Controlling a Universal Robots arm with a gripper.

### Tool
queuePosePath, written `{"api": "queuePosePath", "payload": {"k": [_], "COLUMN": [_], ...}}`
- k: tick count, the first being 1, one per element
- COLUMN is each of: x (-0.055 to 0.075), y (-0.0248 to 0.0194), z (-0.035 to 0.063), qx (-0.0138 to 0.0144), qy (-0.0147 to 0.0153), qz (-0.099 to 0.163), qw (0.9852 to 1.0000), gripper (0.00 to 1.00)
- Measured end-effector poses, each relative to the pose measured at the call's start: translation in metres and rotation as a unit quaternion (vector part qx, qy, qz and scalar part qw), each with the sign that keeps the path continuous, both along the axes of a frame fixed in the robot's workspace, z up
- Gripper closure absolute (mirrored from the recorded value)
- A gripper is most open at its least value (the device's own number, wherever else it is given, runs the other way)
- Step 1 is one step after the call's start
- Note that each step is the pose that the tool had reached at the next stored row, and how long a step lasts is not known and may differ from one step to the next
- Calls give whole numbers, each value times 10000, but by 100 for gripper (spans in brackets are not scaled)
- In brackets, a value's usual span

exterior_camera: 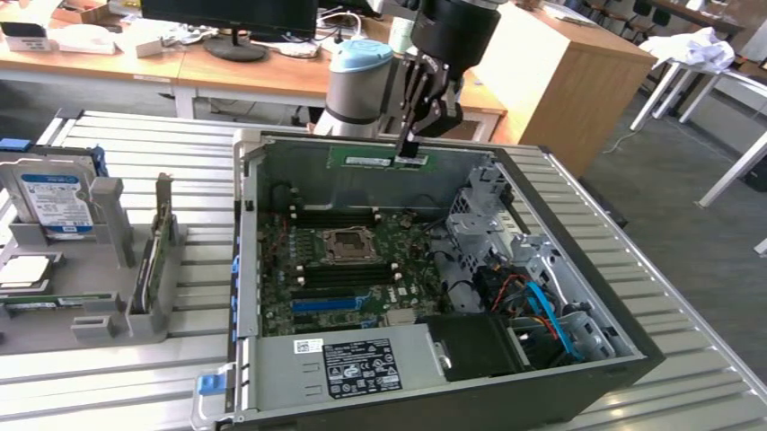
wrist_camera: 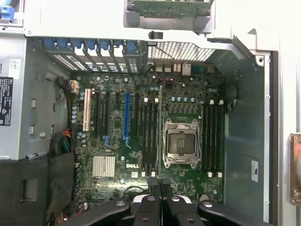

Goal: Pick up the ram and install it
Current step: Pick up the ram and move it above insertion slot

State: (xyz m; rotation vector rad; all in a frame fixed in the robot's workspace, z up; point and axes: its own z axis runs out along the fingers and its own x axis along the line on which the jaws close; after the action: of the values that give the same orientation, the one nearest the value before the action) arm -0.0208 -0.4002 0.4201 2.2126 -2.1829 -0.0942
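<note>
The gripper [wrist_camera: 160, 189] is sitting closest to the wrist camera. Its two black fingers [wrist_camera: 151, 209] are pressing together on the ram [wrist_camera: 160, 132], which is showing edge-on as a thin line running away from the fingertips. In this view the ram is lining up over the motherboard [wrist_camera: 117, 188], between the black memory slots [wrist_camera: 148, 136] and the CPU socket [wrist_camera: 181, 143]. A blue expansion slot [wrist_camera: 126, 115] and a silver heat sink [wrist_camera: 104, 166] are lying further to the side of those slots.

In the exterior view the arm is reaching down from above into the open computer case [exterior_camera: 246, 269]. The ram is hanging level and on edge, with its green face and white label turned toward the camera. It is sitting high against the case's far wall, clear above the board. The gripper is pinching it near the end toward the exterior view's right.

The power supply [exterior_camera: 359, 364], with its black label, is occupying the near end of the case. At the exterior view's left, a hard drive [exterior_camera: 54, 202] with a blue-white label is standing in a grey holder [exterior_camera: 108, 269] on the slatted table [exterior_camera: 144, 135], well apart from the case.
</note>
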Motion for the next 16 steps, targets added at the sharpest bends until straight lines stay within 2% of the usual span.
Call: {"api": "queuePosePath", "payload": {"k": [6,16], "x": [0,0], "y": [130,136], "z": [-2,-2], "qx": [0,0], "qy": [0,0], "qz": [-6,-5], "qw": [10000,10000], "gripper": [88,88]}}
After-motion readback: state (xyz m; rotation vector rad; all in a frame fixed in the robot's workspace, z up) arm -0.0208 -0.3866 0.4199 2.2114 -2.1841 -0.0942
